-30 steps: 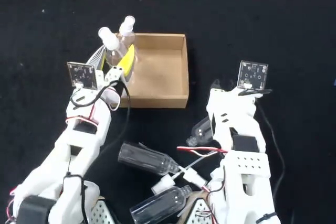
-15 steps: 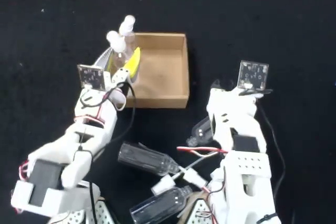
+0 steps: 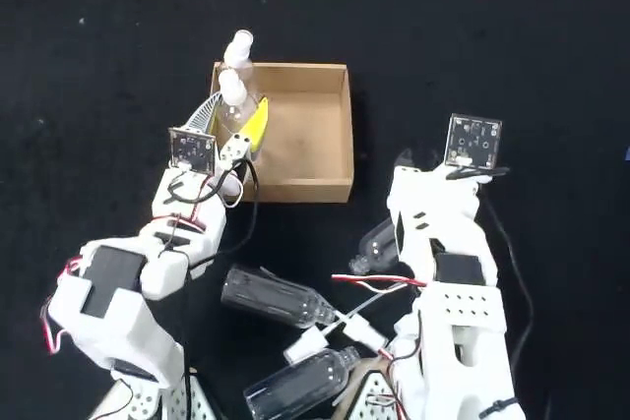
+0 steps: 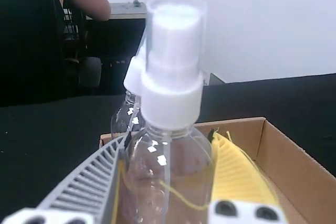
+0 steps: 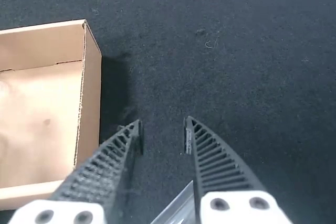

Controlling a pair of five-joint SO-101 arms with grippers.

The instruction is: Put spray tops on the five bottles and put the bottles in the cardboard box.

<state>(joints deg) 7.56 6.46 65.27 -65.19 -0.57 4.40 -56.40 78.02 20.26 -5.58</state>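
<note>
My left gripper (image 3: 233,113) is shut on a clear bottle (image 3: 234,103) with a white spray top (image 4: 170,72), held upright inside the cardboard box (image 3: 313,186), by its left wall. One grey finger (image 4: 89,187) and one yellow finger (image 4: 236,174) flank the bottle (image 4: 165,166). A second capped bottle (image 3: 239,49) stands at the box's far left corner, just behind the held one (image 4: 126,116). My right gripper (image 5: 161,129) is open above bare table to the right of the box (image 5: 47,103), nothing between its tips. It stands near the box's front right corner (image 3: 406,159).
Two uncapped bottles (image 3: 274,297) (image 3: 300,383) lie at the front between the arms, with loose white spray tops (image 3: 313,341) beside them. Another bottle (image 3: 374,241) lies against the right arm. The table is black cloth, open at the back and right.
My left gripper has carried the capped bottle slightly to the right and down, from over the box's left wall into the box, close to the standing bottle. The right arm has stayed still.
</note>
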